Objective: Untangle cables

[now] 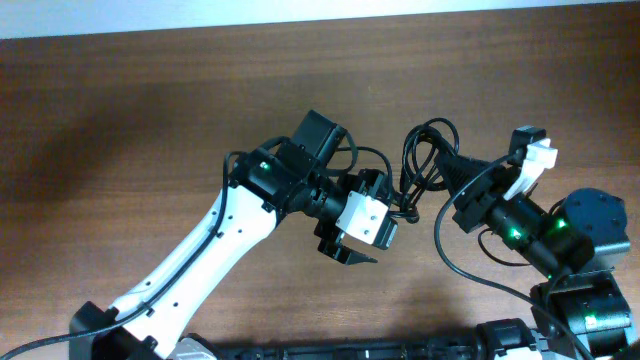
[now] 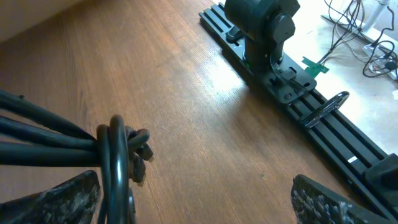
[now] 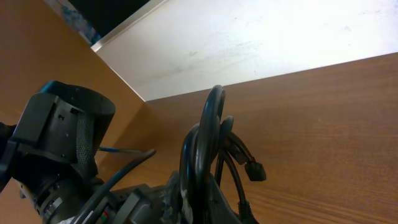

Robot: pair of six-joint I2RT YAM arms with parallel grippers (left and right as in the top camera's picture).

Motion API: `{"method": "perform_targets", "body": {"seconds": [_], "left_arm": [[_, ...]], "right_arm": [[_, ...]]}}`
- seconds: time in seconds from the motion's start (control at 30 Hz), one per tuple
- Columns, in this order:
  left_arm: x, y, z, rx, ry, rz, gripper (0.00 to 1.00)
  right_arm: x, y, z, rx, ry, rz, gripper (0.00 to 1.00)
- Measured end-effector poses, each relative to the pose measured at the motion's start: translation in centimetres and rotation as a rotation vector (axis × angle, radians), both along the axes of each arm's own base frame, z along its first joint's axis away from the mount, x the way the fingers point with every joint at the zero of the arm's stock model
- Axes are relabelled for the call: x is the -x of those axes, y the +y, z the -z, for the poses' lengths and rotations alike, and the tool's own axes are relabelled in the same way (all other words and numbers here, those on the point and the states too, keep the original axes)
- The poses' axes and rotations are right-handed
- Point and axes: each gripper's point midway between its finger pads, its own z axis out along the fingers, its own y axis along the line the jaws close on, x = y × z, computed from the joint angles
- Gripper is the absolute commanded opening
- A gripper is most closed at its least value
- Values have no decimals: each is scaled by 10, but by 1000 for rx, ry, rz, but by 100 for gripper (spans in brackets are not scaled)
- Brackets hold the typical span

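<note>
The right gripper (image 1: 447, 175) is clamping shut on the cables (image 2: 117, 162), holding the small black bundle over the right-middle part of the brown table (image 1: 150, 120). Seen from above, thin loops are fanning out beyond its fingers toward the left gripper. In the right wrist view one loop is standing upright out of the grip, and a small plug (image 3: 255, 169) is hanging just beside it. The left gripper (image 2: 199, 206) is sitting just beside the bundle with its jaws spread wide and gripping nothing. In its own view the cords are crossing the left side near the left pad (image 2: 62, 199), though whether they are touching it is not clear
</note>
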Motion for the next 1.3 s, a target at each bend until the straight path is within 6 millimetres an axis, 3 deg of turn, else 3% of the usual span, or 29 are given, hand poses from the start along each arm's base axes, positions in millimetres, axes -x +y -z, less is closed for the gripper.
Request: {"method": "perform_targets", "body": {"seconds": [0.1,0.13,0.2,0.27,0.3,0.57,0.83,0.9,1.13,1.3], "left_arm": [[8,6,4,-32,46,1,99],[9,7,5,-38,53,1,94],[10,7,5,-40,57,0,35],[10,7,5,-42,59,-2,9],[9,7,5,-42,59,-2,0],[9,7,5,-42,59,-3,0],[17,7,-2,-14,89,17,0],[22,7,-10,14,84,32,0],[50,22,-70,176,-48,83,0],[65,35,-98,242,-142,89,0]], "right_arm": [[0,0,1,-2,5,0,4],[0,0,1,-2,5,0,4],[0,0,1,-2,5,0,4],[1,0,1,-3,7,-3,4],[1,1,1,-4,9,-6,4],[2,2,2,-7,15,-17,4],[0,-13,24,34,97,79,4],[-1,-18,31,53,121,112,4],[-3,-40,50,126,182,231,4],[-3,-51,58,160,208,291,4]]}}
